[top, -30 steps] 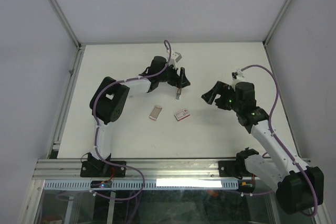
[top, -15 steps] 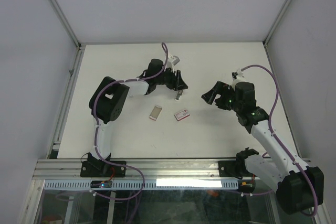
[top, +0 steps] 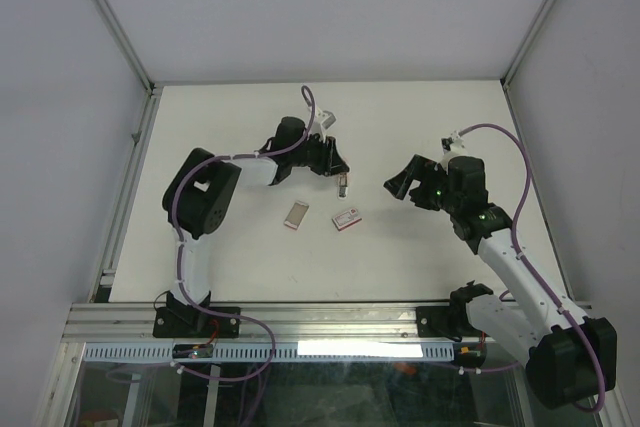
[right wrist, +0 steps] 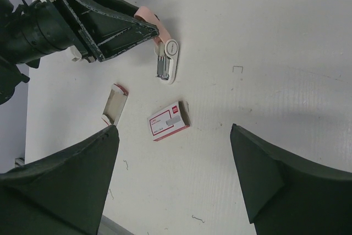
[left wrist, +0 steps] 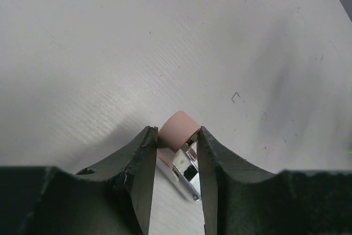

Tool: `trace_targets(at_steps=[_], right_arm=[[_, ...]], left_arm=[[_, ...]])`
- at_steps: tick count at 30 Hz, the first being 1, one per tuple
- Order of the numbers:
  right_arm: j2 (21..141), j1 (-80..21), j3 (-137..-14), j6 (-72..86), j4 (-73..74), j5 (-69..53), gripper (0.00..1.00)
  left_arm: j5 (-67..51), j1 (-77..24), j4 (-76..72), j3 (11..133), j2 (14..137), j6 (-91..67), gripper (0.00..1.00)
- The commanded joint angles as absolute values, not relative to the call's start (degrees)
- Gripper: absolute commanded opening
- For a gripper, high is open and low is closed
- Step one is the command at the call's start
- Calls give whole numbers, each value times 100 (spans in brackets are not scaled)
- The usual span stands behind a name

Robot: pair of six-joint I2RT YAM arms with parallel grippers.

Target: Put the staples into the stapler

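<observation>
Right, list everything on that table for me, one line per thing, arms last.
stapler: one, pink and white with metal showing, lying mid-table
staples: one flat greyish tray with a pale rim, nearer the arm bases than the stapler
box: one, red and white, just right of the staples, not touching them
loose staples: a few, thin wire, scattered over the surface
table: one, white
left gripper: one, black, closed on the stapler's pink end
right gripper: one, black, open, holding nothing, to the right of the stapler
</observation>
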State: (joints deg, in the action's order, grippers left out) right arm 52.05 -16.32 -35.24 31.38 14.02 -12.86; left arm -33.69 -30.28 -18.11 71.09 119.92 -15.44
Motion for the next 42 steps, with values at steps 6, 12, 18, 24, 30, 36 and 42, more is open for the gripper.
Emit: trace_targets(at_steps=[6, 12, 18, 24, 30, 36, 42], right_arm=[[5081, -1604, -3685, 3077, 1248, -1323, 85], [5055, -1601, -3662, 3076, 1241, -1288, 85], [5072, -1601, -3632, 3110, 1185, -1311, 85], [5102, -1600, -3621, 3136, 1143, -1321, 85], [5110, -1600, -3613, 3138, 1131, -1305, 85], [5102, -1607, -3612, 3138, 1130, -1294, 85], [5117, -1600, -3626, 3138, 1115, -1351, 85]], left_arm=[[-2793, -3030, -2377, 6454, 11081, -1136, 28], [-1955, -3032, -2830, 5777, 10596, -1127, 14], [-311, -3059, -3251, 4981, 10115, -1809, 9], [890, -3075, -3480, 4335, 9774, -3097, 7], [1167, -3233, -3481, 4030, 9691, -3552, 13], [731, -3228, -3369, 3956, 9422, -3362, 53], [526, -3189, -3147, 4121, 9404, -2865, 66]])
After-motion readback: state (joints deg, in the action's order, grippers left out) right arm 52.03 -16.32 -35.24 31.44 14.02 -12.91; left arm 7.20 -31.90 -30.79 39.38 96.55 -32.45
